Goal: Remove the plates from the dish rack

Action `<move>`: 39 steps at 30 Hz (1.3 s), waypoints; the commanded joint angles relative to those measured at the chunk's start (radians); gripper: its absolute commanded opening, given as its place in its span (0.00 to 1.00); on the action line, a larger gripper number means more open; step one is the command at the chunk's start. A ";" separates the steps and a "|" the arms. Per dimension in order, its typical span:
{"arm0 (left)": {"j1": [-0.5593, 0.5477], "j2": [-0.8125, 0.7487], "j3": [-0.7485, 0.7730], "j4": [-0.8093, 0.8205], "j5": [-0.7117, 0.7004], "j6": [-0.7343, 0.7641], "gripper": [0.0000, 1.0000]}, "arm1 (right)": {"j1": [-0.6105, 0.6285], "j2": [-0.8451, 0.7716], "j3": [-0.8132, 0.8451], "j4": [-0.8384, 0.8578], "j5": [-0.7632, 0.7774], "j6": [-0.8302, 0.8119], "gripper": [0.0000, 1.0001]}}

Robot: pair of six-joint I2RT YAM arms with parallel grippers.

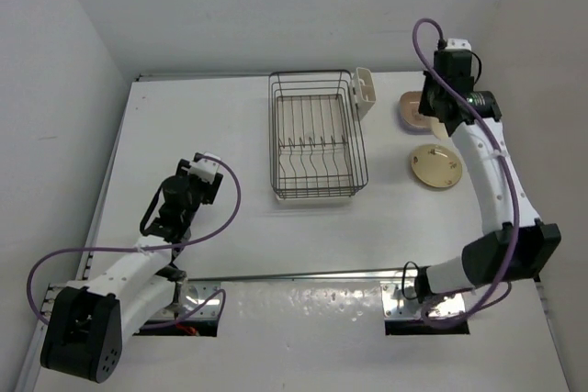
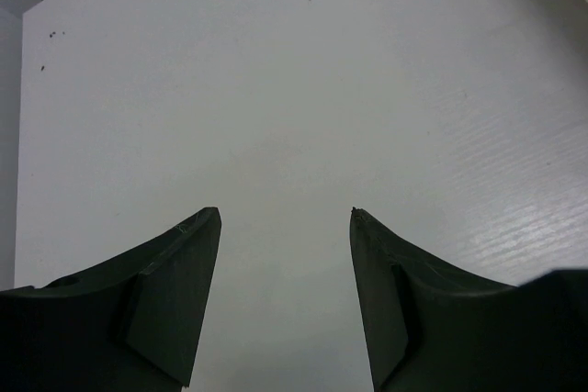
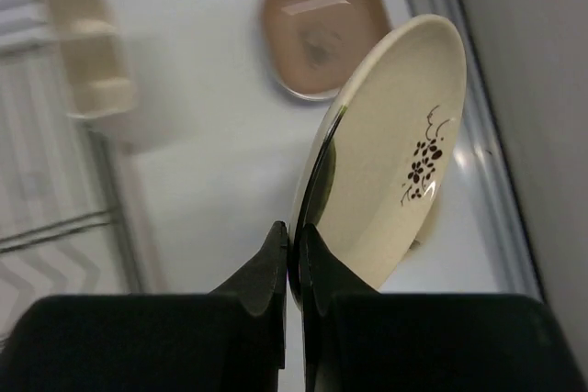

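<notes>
The silver wire dish rack (image 1: pixel 315 146) stands at the table's back middle with no plates showing in it. Its white cutlery cup (image 1: pixel 365 95) is clipped to the right corner. My right gripper (image 3: pixel 297 247) is shut on the rim of a cream plate (image 3: pixel 395 153) with a dark flower pattern, held tilted on edge above the table to the right of the rack. A pinkish-beige rounded-square plate (image 3: pixel 322 29) lies on the table beyond it, also in the top view (image 1: pixel 412 107). A yellow-gold round plate (image 1: pixel 435 167) lies flat nearer. My left gripper (image 2: pixel 285 227) is open and empty over bare table.
The cutlery cup (image 3: pixel 87 48) and the rack's wires (image 3: pixel 55 218) show blurred at the left of the right wrist view. The table's right edge rail (image 3: pixel 478 135) and the side wall run close to the held plate.
</notes>
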 commanded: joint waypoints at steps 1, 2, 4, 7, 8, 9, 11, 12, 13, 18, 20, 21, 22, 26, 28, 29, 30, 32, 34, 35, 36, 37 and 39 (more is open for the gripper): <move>-0.011 0.015 0.033 0.067 -0.015 -0.012 0.65 | -0.085 0.086 -0.082 -0.183 0.136 -0.161 0.00; -0.009 0.015 0.033 0.067 -0.018 -0.013 0.65 | -0.097 0.091 -0.115 -0.170 0.145 -0.167 0.00; -0.009 0.015 0.036 0.062 -0.021 -0.015 0.65 | -0.122 0.114 -0.173 -0.123 0.147 -0.202 0.00; -0.011 0.018 0.039 0.053 -0.025 -0.012 0.65 | -0.174 0.173 -0.196 -0.081 0.118 -0.220 0.00; -0.009 0.019 0.039 0.053 -0.025 -0.012 0.65 | -0.183 0.190 -0.198 -0.072 0.107 -0.222 0.00; -0.009 0.021 0.039 0.054 -0.027 -0.010 0.65 | -0.188 0.210 -0.198 -0.066 0.098 -0.236 0.00; -0.009 0.018 0.036 0.054 -0.028 -0.010 0.65 | -0.180 0.275 -0.193 -0.055 0.110 -0.260 0.00; -0.011 0.018 0.036 0.054 -0.031 -0.012 0.65 | -0.170 0.296 -0.177 -0.058 0.124 -0.263 0.00; -0.009 0.018 0.034 0.051 -0.031 -0.010 0.65 | -0.165 0.337 -0.170 -0.060 0.130 -0.266 0.00; -0.007 0.015 0.033 0.044 -0.044 -0.012 0.65 | -0.159 0.422 -0.126 -0.078 0.133 -0.247 0.00; -0.006 0.010 0.033 0.041 -0.045 -0.010 0.66 | -0.157 0.447 -0.127 -0.086 0.118 -0.230 0.00; -0.007 0.013 0.033 0.040 -0.048 -0.009 0.66 | -0.151 0.451 -0.134 -0.083 0.115 -0.227 0.00; -0.004 0.015 0.033 0.044 -0.048 -0.009 0.66 | -0.148 0.454 -0.141 -0.069 0.115 -0.227 0.00; -0.006 0.021 0.034 0.050 -0.047 -0.001 0.66 | -0.137 0.482 -0.144 -0.054 0.119 -0.228 0.00; -0.004 0.023 0.036 0.057 -0.045 -0.001 0.66 | -0.137 0.496 -0.132 -0.049 0.119 -0.230 0.00; -0.006 0.023 0.036 0.059 -0.047 0.000 0.66 | -0.107 0.511 -0.126 -0.049 0.121 -0.233 0.00; -0.006 0.026 0.036 0.057 -0.047 0.003 0.66 | -0.105 0.517 -0.123 -0.051 0.122 -0.237 0.00; -0.004 0.023 0.036 0.053 -0.047 0.002 0.66 | -0.085 0.539 -0.101 -0.061 0.153 -0.253 0.01; -0.004 0.023 0.036 0.050 -0.047 0.000 0.66 | -0.061 0.551 -0.082 -0.074 0.190 -0.271 0.01; -0.004 0.024 0.034 0.050 -0.045 0.002 0.66 | -0.054 0.557 -0.074 -0.075 0.240 -0.273 0.00; -0.006 0.024 0.033 0.050 -0.045 0.002 0.66 | -0.047 0.569 -0.066 -0.093 0.265 -0.274 0.00; -0.006 0.023 0.033 0.050 -0.045 0.000 0.66 | -0.039 0.577 -0.054 -0.101 0.285 -0.276 0.00; -0.004 0.024 0.031 0.051 -0.039 0.000 0.66 | -0.034 0.592 -0.043 -0.129 0.311 -0.276 0.00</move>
